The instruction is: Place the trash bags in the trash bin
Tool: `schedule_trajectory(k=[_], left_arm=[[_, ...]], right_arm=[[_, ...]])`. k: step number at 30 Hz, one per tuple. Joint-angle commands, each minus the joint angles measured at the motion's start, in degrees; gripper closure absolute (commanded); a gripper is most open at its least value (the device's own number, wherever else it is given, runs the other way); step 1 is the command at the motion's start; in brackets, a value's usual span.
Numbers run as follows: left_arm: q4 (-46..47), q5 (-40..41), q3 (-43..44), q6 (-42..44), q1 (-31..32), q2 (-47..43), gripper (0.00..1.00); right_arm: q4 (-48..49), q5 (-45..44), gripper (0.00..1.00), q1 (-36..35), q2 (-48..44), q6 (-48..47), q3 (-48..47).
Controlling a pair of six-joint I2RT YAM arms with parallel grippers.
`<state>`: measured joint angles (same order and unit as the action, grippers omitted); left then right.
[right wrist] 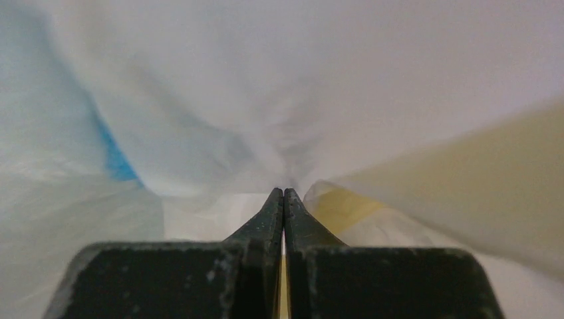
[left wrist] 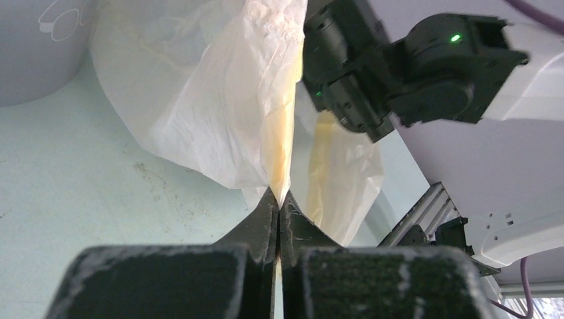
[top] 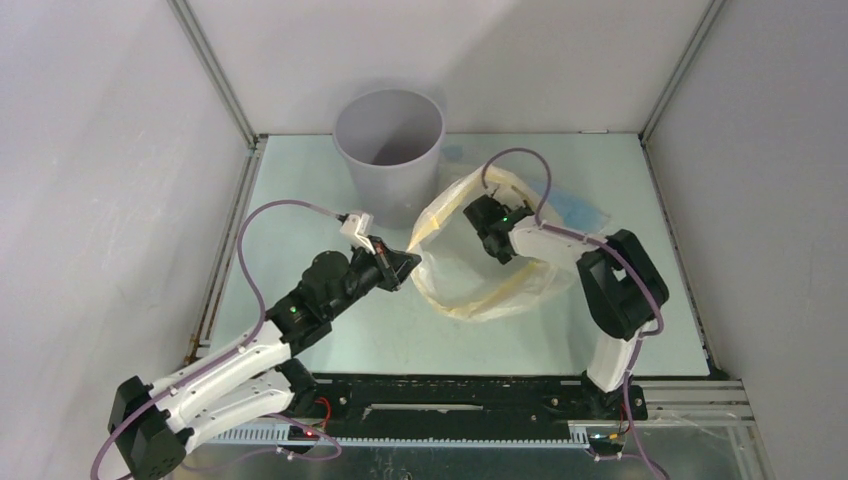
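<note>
The grey-lavender trash bin (top: 392, 182) stands upright at the back of the table, its wall also in the left wrist view (left wrist: 30, 56). The blue trash bag (top: 578, 207) lies flat on the table at the back right, partly under a larger pale yellow bag (top: 500, 290); through that film it shows as a blue streak (right wrist: 114, 158). My left gripper (top: 410, 262) (left wrist: 279, 199) is shut on the yellow bag's (left wrist: 219, 86) left edge. My right gripper (top: 484, 214) (right wrist: 284, 193) is shut on the yellow bag's (right wrist: 465, 173) film lower down, right of the bin. Neither gripper touches the blue bag.
The yellow bag hangs spread between both grippers over the table's middle. The right arm's wrist (left wrist: 399, 73) is close in front of the left gripper. Side walls and metal frame rails (top: 225, 100) enclose the table (top: 300, 200).
</note>
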<state>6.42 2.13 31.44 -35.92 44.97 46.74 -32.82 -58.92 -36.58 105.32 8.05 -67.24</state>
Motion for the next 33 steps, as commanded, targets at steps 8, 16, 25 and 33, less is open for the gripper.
schedule_trajectory(k=[8, 16, 25, 33], left_arm=[[4.54, -3.76, -0.60, -0.20, -0.15, 2.50, 1.00], [2.02, -3.24, 1.16, 0.49, -0.15, 1.21, 1.00], [0.62, -4.42, 3.20, 0.37, -0.10, 0.35, 1.00], [-0.79, -5.16, 5.61, 0.65, -0.14, 0.69, 1.00]], right_arm=[[4.18, -2.99, 1.00, -3.92, -19.10, 2.13, 7.78], [24.03, 18.06, 0.91, -9.97, -29.37, -10.35, 19.72], [43.24, 30.64, 1.00, -12.51, -28.48, -18.48, 28.58], [47.37, 27.46, 1.00, -16.80, -17.96, -24.82, 26.53]])
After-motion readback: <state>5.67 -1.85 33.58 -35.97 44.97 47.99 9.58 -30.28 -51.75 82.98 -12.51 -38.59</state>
